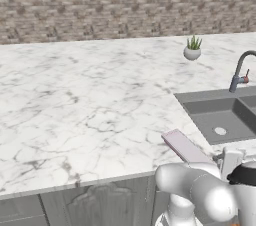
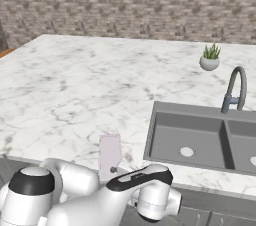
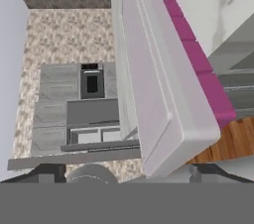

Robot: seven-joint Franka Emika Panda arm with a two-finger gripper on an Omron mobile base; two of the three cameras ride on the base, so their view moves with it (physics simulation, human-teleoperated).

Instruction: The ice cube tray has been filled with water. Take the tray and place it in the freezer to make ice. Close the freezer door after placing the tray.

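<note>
Here, the thin pale pinkish-lilac rectangular ice cube tray (image 1: 184,147) is seen lying flat at the front edge of the white marble worktop (image 1: 75,100), just left of the grey sink (image 1: 222,116). The tool (image 3: 126,171) is held wide open, with the tray close between its tips.

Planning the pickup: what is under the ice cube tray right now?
The ice cube tray lies flat on the marble counter, at its front edge left of the sink. The robot's arm covers its near end, so whether that end overhangs the edge cannot be seen.
</note>
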